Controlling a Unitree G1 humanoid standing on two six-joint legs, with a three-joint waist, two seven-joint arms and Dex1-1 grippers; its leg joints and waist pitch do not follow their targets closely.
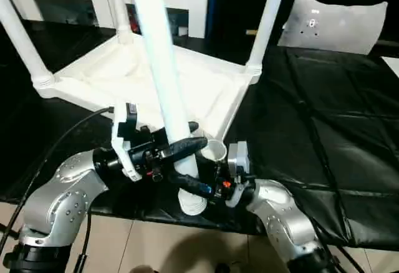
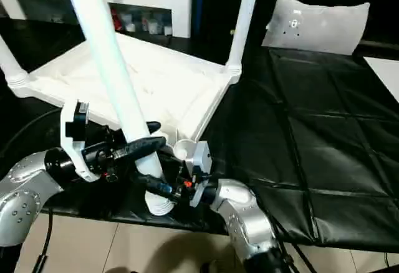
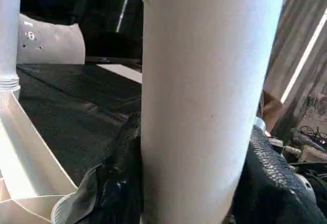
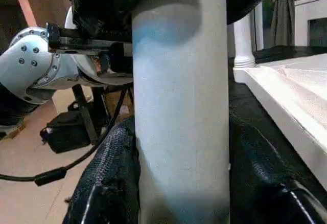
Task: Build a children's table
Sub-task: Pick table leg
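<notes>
Left tool (image 1: 181, 147) and right tool (image 1: 190, 184) both pinch loose leg (image 1: 163, 80); threaded end low centre, just beside empty corner socket (image 1: 215, 151), leg leaning upper-left.

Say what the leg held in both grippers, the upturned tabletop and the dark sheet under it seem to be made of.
Leg: likely moulded plastic, smooth white, faint sheen, ridged end.
Tabletop: apparently the same white plastic, matte, with moulded corner sockets.
Dark sheet: looks like black vinyl or faux leather; glossy, creased, stitched in panels.
</notes>
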